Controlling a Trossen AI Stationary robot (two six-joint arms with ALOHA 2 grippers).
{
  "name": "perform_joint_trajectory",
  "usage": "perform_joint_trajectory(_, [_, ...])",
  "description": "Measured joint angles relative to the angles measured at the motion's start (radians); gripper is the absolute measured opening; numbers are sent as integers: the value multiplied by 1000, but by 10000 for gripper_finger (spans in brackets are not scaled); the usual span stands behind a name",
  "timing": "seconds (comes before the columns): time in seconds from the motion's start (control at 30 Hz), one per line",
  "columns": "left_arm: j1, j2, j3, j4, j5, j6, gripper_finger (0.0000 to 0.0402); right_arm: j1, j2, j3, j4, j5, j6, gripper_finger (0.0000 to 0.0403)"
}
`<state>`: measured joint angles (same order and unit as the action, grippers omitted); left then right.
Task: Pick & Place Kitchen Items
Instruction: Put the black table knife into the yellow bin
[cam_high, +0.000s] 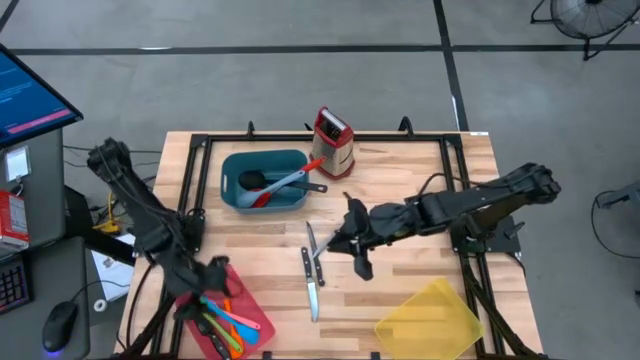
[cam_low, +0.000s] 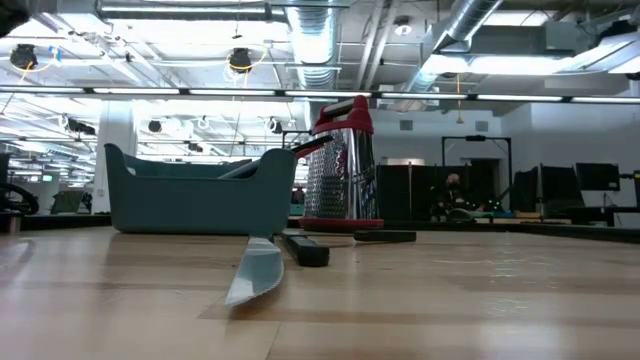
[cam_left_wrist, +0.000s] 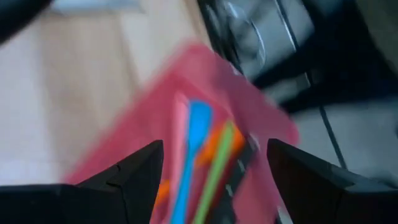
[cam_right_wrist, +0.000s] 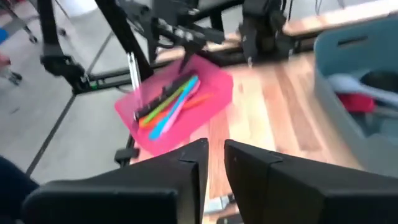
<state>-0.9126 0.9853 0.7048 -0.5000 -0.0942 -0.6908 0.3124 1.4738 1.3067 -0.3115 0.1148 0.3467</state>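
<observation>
Three black-handled steel knives (cam_high: 312, 275) lie flat close together at the table's middle; the low view shows a blade (cam_low: 255, 270) and two handles. My right gripper (cam_high: 338, 245) hovers over one of them, shut and empty (cam_right_wrist: 216, 152). A black ladle (cam_high: 250, 181), a red spoon and a grey-blue spoon (cam_high: 290, 181) rest in the teal tray (cam_high: 232, 170). Small blue, green and orange plastic utensils (cam_high: 228, 320) lie in the red tray (cam_high: 258, 318) at the near left. My left gripper (cam_high: 213, 285) is open above that tray's far end (cam_left_wrist: 214, 146).
The steel box grater with a red top (cam_high: 333, 141) stands at the far edge, right of the teal tray. A yellow tray (cam_high: 430, 320) sits at the near right corner. Bare wood lies between the knives and the yellow tray.
</observation>
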Motion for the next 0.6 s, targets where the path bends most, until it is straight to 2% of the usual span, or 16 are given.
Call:
perform_joint_trajectory(0.13, [-36,118,0,68,166,92,268,2,18,1,-6,-44,28,70])
perform_joint_trajectory(0.3, [-74,234,0,118,200,134,268,2,20,1,-22,-67,33,72])
perform_joint_trajectory(0.47, [-68,316,0,118,215,38,268,-1,20,1,-24,-67,32,72])
perform_joint_trajectory(0.6, [-46,355,0,116,303,-46,267,-1,20,1,-25,-66,29,72])
